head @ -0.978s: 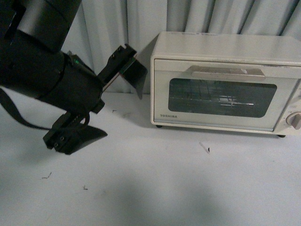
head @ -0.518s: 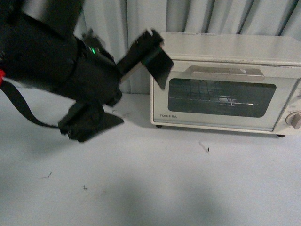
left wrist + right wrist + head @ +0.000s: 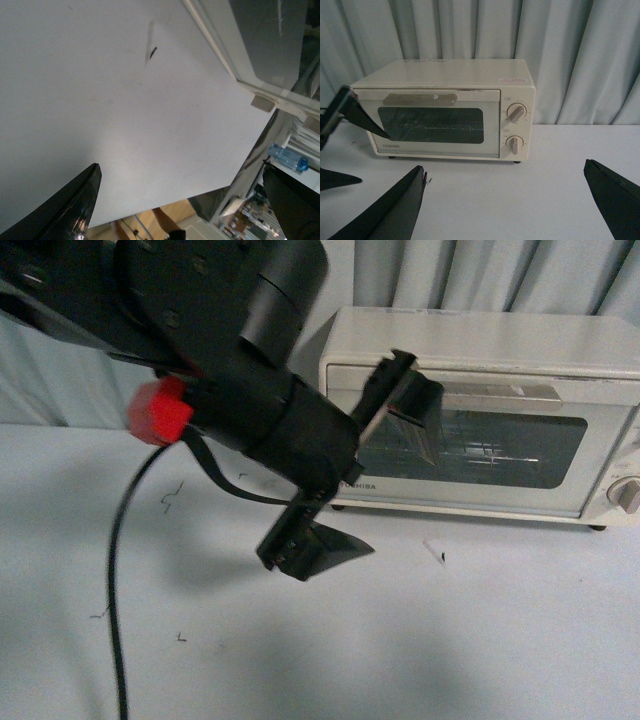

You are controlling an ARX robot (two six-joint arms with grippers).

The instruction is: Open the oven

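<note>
Oven [image 3: 445, 107] sits at the back of the white tabletop [image 3: 450, 640], in front of the curtain [image 3: 570, 50]. Cream body, door shut, dark glass with wire rack visible behind it, flat bar handle [image 3: 420, 98] along the door top, two knobs [image 3: 516, 112] on the right panel. Left gripper [image 3: 400, 498] is in front of the door's left end, jaws wide apart, contact unclear. Right gripper [image 3: 504, 167] faces the oven, jaws apart.

One oven [image 3: 480, 340], one bar handle [image 3: 420, 98], two knobs [image 3: 516, 112] [image 3: 514, 144], two grippers, the left gripper [image 3: 398, 500] and the right gripper [image 3: 504, 170], one blue bottle [image 3: 287, 157], one table [image 3: 500, 640]
</note>
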